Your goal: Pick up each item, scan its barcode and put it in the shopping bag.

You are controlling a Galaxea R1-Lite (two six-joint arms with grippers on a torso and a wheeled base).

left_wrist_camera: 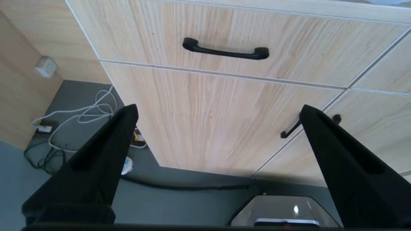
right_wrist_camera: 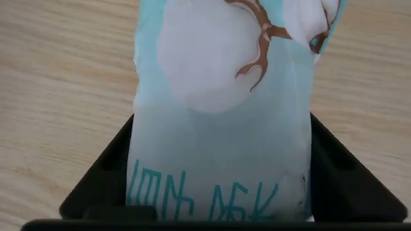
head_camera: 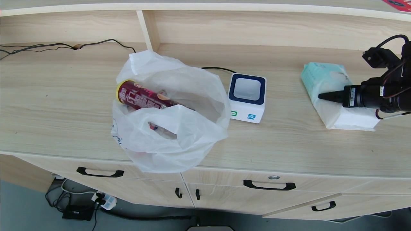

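**Entry: right gripper on tissue pack, bag loaded with one can**

Counter (head_camera: 64, 106), light wood, with a shelf divider behind it. The shopping bag (head_camera: 179, 134), thin white plastic, sits near the front edge with its mouth open and its lower part hanging slightly over the edge. A red can (head_camera: 141, 98) lies tilted inside it, the yellow-rimmed end up at the bag's left rim.

The barcode scanner (head_camera: 247, 98), a white box with a dark blue frame around its window, stands just beside the bag on the robot's right. It touches the bag, and a black lead runs back from it.

The tissue pack (head_camera: 332, 96), pale teal and white, lies flat on the counter well to the right of the scanner.

The right gripper (head_camera: 324, 96) comes in from the right edge at pack level. In the right wrist view, its fingers (right_wrist_camera: 103, 179) sit one on each side of the pack (right_wrist_camera: 221, 128), which fills the whole span between them (contact on both sides as far as seen). It is closing on the pack, and the pack rests on the wood.

The left gripper (left_wrist_camera: 218, 115) hangs low in front of the cabinet, below a drawer handle (left_wrist_camera: 225, 50). Its fingers (left_wrist_camera: 96, 167) are spread wide and nothing is between them.
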